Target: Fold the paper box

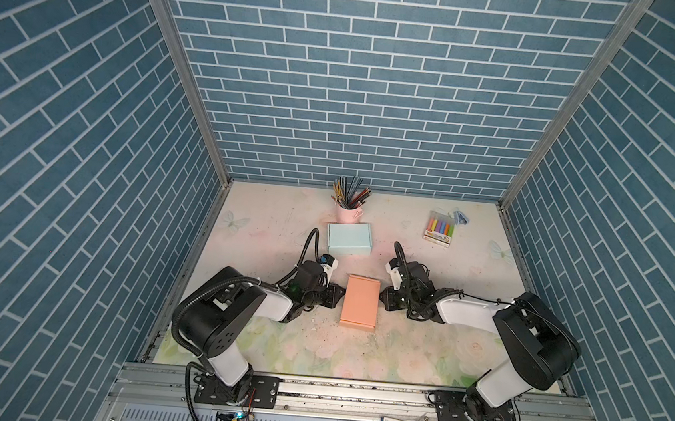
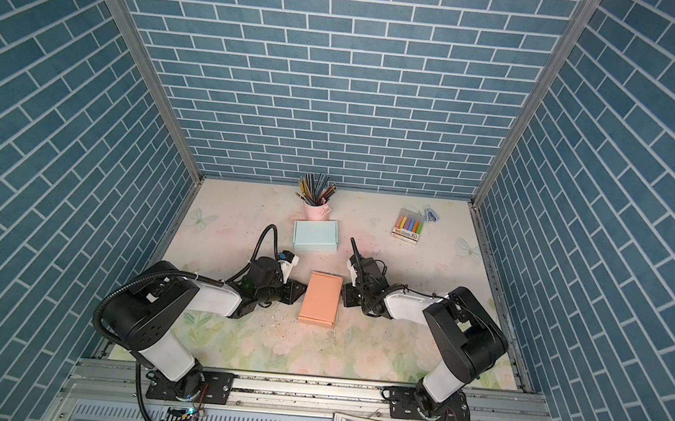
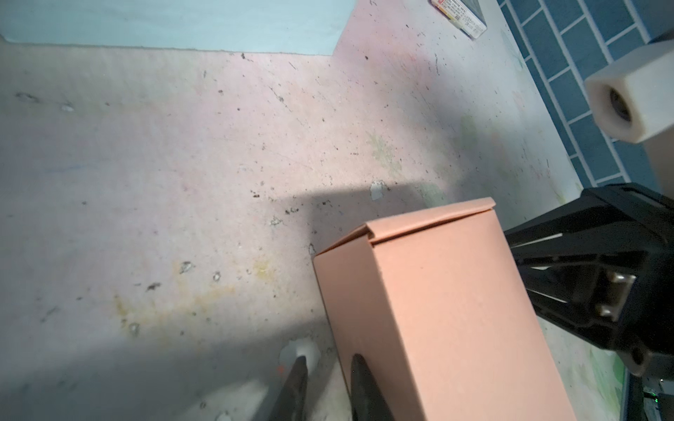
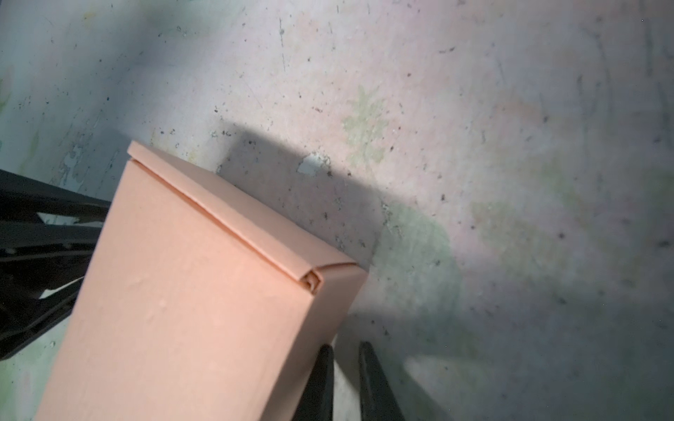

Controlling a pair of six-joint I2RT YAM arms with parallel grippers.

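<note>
The paper box [image 1: 360, 302] [image 2: 320, 299] is salmon-orange and lies closed and flat on the floral table mat, its long side running front to back. My left gripper [image 1: 339, 296] [image 2: 302, 291] sits low against the box's left side. In the left wrist view its fingers [image 3: 359, 368] stand a narrow gap apart with nothing between them, one lying along the box wall [image 3: 437, 310]. My right gripper [image 1: 382, 298] [image 2: 344, 295] is at the box's right side. Its jaws [image 4: 345, 350] are also slightly apart and empty, beside the box [image 4: 182, 291].
A light blue box [image 1: 349, 238] lies just behind the orange one. A pink cup of pencils [image 1: 348, 212] stands behind that. A pack of coloured markers [image 1: 439, 228] lies at the back right. Blue brick-pattern walls close in the left, right and back.
</note>
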